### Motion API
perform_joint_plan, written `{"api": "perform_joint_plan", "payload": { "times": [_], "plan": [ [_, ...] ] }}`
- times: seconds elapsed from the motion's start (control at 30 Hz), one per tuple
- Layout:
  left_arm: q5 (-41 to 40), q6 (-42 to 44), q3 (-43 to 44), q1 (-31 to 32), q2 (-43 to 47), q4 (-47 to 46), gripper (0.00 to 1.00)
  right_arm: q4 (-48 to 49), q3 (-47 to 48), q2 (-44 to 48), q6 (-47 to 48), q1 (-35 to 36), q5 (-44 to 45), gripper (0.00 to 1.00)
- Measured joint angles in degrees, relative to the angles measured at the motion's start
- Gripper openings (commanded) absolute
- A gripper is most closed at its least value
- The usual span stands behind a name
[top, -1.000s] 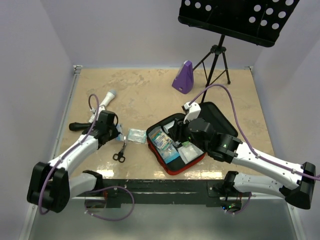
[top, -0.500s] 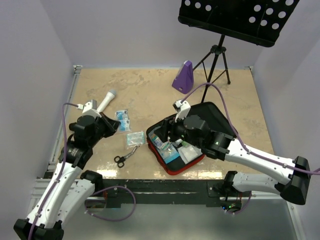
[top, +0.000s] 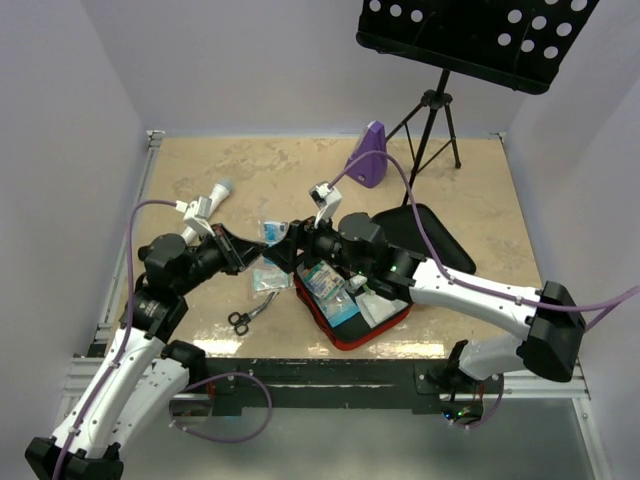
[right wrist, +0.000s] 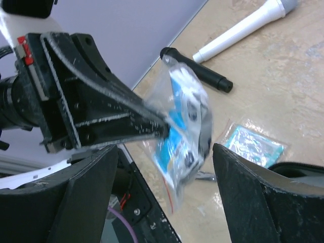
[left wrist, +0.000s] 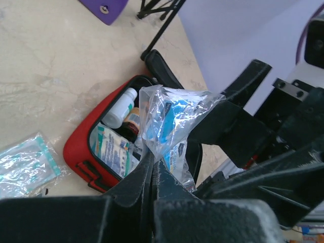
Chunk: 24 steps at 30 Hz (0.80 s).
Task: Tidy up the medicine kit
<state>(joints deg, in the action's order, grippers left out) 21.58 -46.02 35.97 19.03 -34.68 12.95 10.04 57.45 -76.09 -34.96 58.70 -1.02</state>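
Left pincer [left wrist: 152, 163]: closed, its tips pinching only a thin edge of a clear packet [left wrist: 172, 121] held up off the table. With so little film in the tips, the packet could slide out.

Packet: it stands just past the left tips and sags to one side. It looks smeared in the right wrist view, so I judge it may be swinging. A moving target could be caught off-centre.

Right pincer [right wrist: 166, 148]: its jaws are spread wide, facing the left tips, with the packet between them. I cannot tell whether either finger touches it.

Handover risk: if the left lets go before the right has closed, the packet falls. If both clamp and pull apart, the film may tear. The two pincers sit very close, so a small overshoot could knock their fingers together.

Grip risk: if the right closes on loose film and not on the blue contents, the hold would be weak.

Kit [left wrist: 81, 142]: it lies open on the table, below and beyond the left tips and under the right arm. A bottle [left wrist: 121, 106] and other packs fill much of it, so a dropped packet may land on the rim or outside.

Flat packet [left wrist: 25, 162]: it lies on the table outside the kit, below and to one side of the left tips.

Scissors [top: 245, 312]: they are on the table below the left pincer, and a falling packet could land on them.
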Motion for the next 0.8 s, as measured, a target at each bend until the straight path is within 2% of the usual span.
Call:
{"api": "perform_joint_plan", "payload": {
  "times": [0.1, 0.17, 0.23, 0.3, 0.37, 0.43, 0.5, 0.6, 0.67, 0.8],
  "plan": [
    [1.77, -0.02, -0.24, 0.39, 0.2, -1.27, 0.0, 1.16, 1.64, -2.56, -0.07, 0.0, 0.0, 0.63],
    [2.54, -0.02, -0.24, 0.63, 0.33, -1.88, 0.0, 1.53, 2.51, -4.0, -0.17, 0.0, -0.02, 0.49],
    [2.64, 0.17, -0.48, 0.68, 0.63, -2.14, 0.0, 2.01, 2.8, -4.7, -0.46, 0.0, -0.22, 0.39],
    [2.58, 0.15, -1.05, 0.61, 0.85, -2.16, 0.01, 1.99, 2.86, -4.72, -0.68, 0.0, -0.02, 0.32],
    [2.47, 0.13, -1.6, 0.63, 1.03, -2.16, 0.06, 1.6, 2.86, -4.61, -0.63, -0.02, 0.17, 0.25],
    [2.47, 0.13, -2.08, 0.68, 1.36, -2.29, 0.14, 0.28, 2.84, -4.09, -0.46, -0.11, 0.81, 0.19],
    [2.47, 0.11, -2.14, 0.81, 1.53, -2.49, 0.31, -1.18, 2.84, -3.06, -0.04, -0.15, 1.6, 0.15],
    [2.49, 0.28, -2.29, 1.01, 1.53, -3.28, 0.5, -4.22, 2.84, 0.26, 0.87, -0.15, 2.34, 0.09],
    [2.64, 0.48, -2.36, 1.05, 1.31, -4.02, 0.55, -6.6, 2.84, 2.86, 1.88, -0.15, 3.13, 0.08],
    [2.58, 0.85, -2.36, 1.46, 0.07, -4.22, 0.56, -13.29, 3.19, 6.84, 4.55, -0.15, 5.33, 0.09]
  ]
}}
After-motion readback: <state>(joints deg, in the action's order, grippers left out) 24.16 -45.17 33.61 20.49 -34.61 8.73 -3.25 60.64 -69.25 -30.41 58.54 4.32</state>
